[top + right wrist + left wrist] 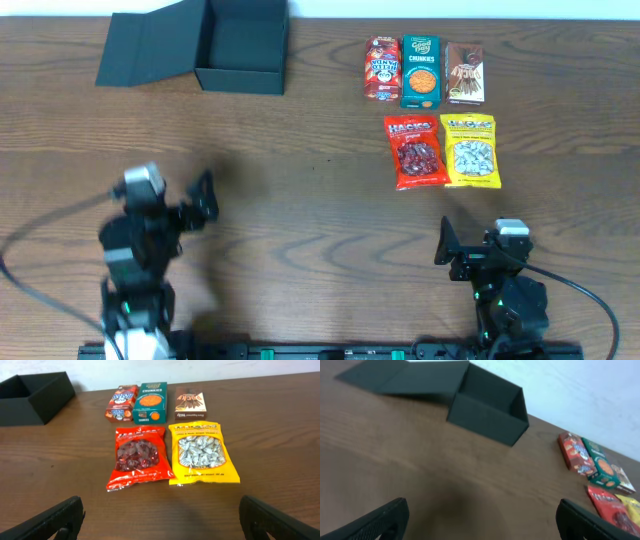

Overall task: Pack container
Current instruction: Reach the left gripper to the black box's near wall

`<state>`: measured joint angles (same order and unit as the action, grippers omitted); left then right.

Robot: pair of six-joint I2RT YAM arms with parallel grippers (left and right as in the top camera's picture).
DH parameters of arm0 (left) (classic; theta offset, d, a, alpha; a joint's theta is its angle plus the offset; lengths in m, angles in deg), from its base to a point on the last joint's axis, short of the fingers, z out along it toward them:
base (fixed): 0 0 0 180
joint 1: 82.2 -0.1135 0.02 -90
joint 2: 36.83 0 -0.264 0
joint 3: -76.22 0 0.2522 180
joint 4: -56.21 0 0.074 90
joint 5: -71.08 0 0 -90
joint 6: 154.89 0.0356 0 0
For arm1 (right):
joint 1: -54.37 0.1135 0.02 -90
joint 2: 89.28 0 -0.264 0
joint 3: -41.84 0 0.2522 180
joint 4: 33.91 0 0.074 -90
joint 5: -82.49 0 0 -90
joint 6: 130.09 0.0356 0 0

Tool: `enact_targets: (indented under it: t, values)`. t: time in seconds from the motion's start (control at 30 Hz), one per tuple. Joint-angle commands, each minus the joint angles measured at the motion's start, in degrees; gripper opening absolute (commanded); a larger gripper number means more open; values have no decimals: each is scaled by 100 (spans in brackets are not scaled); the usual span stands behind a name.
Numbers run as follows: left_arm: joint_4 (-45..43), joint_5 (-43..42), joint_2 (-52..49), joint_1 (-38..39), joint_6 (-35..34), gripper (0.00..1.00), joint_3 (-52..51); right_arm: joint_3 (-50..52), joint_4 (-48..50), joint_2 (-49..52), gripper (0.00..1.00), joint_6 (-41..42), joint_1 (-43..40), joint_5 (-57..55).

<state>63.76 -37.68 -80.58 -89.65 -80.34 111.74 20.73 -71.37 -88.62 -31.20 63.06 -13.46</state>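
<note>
Noting the lid flap (150, 45) lying flat to the left of the container (240, 45), with nothing showing inside. Keeping the left hand (481, 527) on the near side of the container, fingers spread apart, gripping nothing. Observing five snacks on the surface (320, 200), well to the container's right:

- red box (381, 69)
- Chunkies box (421, 71)
- brown box (465, 73)
- red bag (415, 151)
- yellow bag (470, 150)

Keeping the right hand (165, 522) farther right and nearer, fingers apart, empty. Judging all five as yet to be packed.
</note>
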Motion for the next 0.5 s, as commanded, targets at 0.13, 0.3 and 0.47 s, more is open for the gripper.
enact_targets:
  t: [0.13,0.3,0.47]
  values:
    - [839,-33,-2754,647,870,95,2828,44,7,-33,99,-61,-46,20]
    - [1897,354,-4721,1178,1241,95,5034,44,7,-33,99,-61,-48,20]
    - [2645,529,-6214,1349,1766,95,6741,44,7,-33,99,-61,-48,20]
